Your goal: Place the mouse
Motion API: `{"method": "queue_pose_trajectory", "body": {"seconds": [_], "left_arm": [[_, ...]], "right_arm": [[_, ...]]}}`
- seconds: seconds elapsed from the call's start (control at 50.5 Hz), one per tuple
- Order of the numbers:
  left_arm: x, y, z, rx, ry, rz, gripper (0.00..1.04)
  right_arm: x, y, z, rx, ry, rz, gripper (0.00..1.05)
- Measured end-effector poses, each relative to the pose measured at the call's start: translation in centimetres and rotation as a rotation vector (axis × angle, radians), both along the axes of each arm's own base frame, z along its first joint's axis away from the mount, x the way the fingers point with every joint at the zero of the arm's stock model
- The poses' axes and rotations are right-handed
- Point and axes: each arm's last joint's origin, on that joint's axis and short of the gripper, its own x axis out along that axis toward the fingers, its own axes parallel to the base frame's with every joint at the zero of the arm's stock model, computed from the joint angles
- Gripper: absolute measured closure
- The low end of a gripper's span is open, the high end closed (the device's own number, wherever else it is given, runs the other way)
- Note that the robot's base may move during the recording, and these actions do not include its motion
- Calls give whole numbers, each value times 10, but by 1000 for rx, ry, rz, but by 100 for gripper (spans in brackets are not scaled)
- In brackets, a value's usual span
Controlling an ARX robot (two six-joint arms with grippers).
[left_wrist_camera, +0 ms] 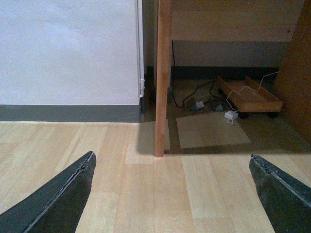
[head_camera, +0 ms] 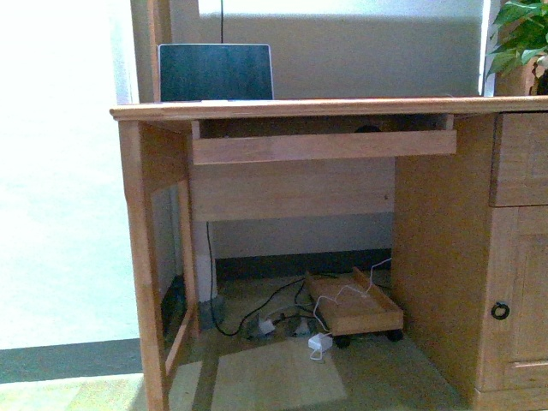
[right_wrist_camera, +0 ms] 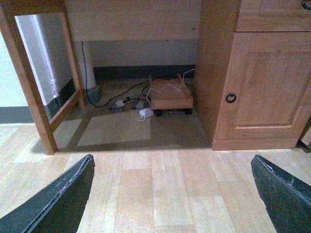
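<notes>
Both arms hang low over the floor [left_wrist_camera: 146, 194] in front of the desk. The left gripper [left_wrist_camera: 171, 156] is spread wide with nothing between its fingers, and the right gripper [right_wrist_camera: 171, 157] is the same, so neither holds the mouse [head_camera: 368, 128]. I take the mouse to be the small dark dome peeping from the narrow slot between the desktop [head_camera: 342, 108] and the pull-out tray [head_camera: 324, 146], right of centre, though too little of it shows to be sure. At the left rear the laptop [head_camera: 215, 73] stands open, and an arm rising carelessly could knock its screen. The slot is shallow, so spread fingers may jam against the desktop edge or the tray's front board. A smooth dome probably slips from a pinch taken too high, and a dropped mouse would fall toward the cables [head_camera: 257, 312] and the cart [head_camera: 355, 304]. At the far right, the plant [head_camera: 518, 34] overhangs the corner and could be brushed. The desk is pale, knotty-looking wood with square legs and flat panels. The laptop screen is dark and glossy in a thin light frame. The cart is a shallow wooden box on black castors, with a white adapter [head_camera: 319, 342] just beside it. The cabinet door [head_camera: 522, 291] is a framed panel with a dark ring pull [head_camera: 500, 311]. The gripper fingers are matte, dark and tapered.
</notes>
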Motion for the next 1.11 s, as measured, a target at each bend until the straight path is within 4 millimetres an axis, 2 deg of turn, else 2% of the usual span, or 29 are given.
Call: {"method": "queue_pose_trajectory", "body": {"seconds": [1.108], "left_arm": [[0,0,0,0,0,0,8]], "right_arm": [[0,0,0,0,0,0,7]]}}
